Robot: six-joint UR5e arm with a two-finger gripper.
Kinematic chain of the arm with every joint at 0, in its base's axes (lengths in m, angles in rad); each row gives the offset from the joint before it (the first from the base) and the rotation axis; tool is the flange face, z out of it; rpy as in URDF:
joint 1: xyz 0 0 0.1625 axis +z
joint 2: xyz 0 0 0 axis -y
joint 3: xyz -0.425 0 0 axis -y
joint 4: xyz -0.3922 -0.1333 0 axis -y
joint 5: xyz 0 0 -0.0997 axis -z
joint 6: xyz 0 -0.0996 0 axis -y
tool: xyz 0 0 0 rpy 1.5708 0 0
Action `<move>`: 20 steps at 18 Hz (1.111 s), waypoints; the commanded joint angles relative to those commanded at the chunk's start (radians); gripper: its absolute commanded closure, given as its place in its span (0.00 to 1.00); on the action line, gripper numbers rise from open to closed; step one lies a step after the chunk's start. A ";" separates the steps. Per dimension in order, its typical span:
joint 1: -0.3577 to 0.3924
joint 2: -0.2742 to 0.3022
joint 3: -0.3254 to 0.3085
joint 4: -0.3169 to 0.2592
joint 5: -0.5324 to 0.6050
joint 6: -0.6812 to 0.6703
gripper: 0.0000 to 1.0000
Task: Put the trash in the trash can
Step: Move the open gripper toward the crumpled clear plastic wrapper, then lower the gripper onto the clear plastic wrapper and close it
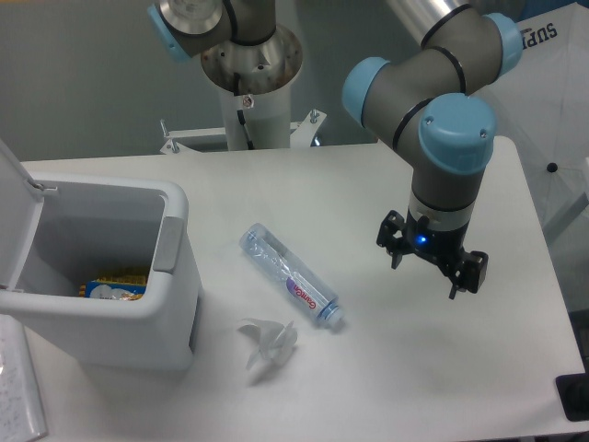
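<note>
The clear crushed water bottle (288, 275) with a pink-purple label lies on the white table, slanting from upper left to lower right. The crumpled translucent-white wad (268, 344) lies just in front of it. The white trash can (110, 267) stands at the left with its lid open; some packaging shows inside. My gripper (429, 273) hangs over the table to the right of the bottle, well apart from it. Its fingers are spread and nothing is between them.
The robot's base column (250, 87) stands at the back middle of the table (414, 387). A sheet of paper (18, 387) lies at the front left corner. A dark object (575, 398) sits off the table's right front edge.
</note>
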 joint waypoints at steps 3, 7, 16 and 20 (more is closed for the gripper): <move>-0.008 -0.011 0.005 0.005 -0.003 -0.035 0.00; -0.043 -0.026 0.031 0.035 -0.012 -0.167 0.00; -0.186 -0.054 -0.014 0.069 -0.002 -0.357 0.00; -0.244 -0.066 -0.046 0.083 -0.002 -0.355 0.00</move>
